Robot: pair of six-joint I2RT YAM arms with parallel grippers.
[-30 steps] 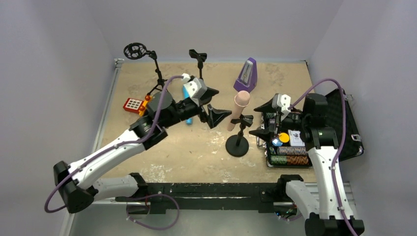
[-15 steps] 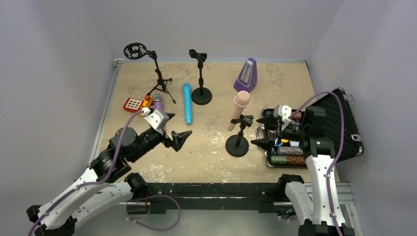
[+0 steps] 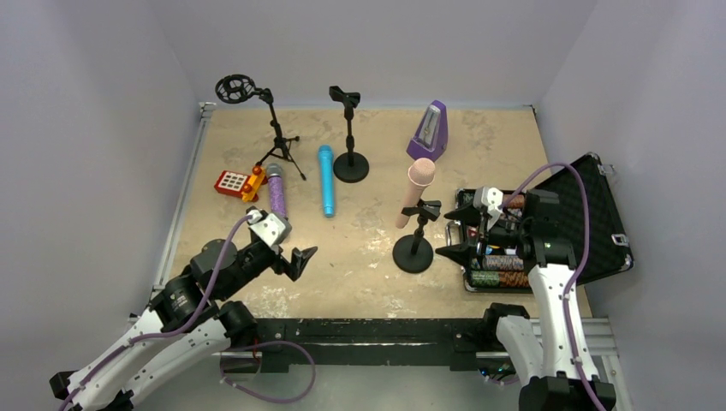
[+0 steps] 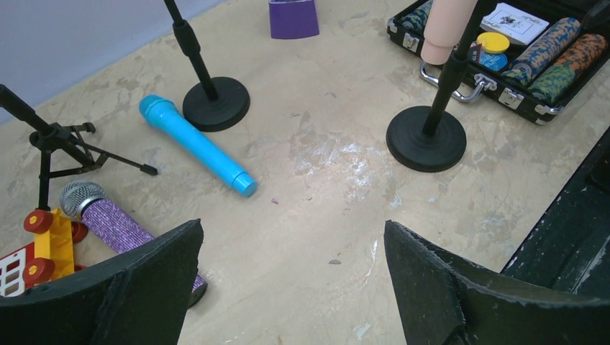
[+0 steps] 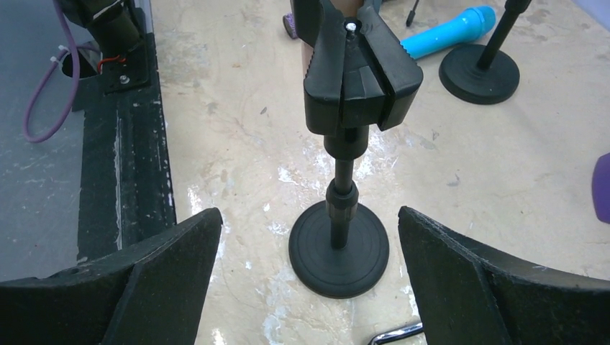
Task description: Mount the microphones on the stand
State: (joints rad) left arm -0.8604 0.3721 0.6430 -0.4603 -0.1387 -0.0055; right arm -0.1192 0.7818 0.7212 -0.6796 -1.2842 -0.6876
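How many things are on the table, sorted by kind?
Microphones: 3 (pink mic, purple mic, blue mic)
Stands: 3 (tripod stand, back stand, front stand)
Metronome: 1
Toy: 1
Case: 1
Total: 9

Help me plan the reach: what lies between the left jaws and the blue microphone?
Only bare table before the blue microphone, per the left wrist view.

Left wrist view's top edge crops the pink microphone (image 4: 447, 29) and purple metronome (image 4: 293, 17).
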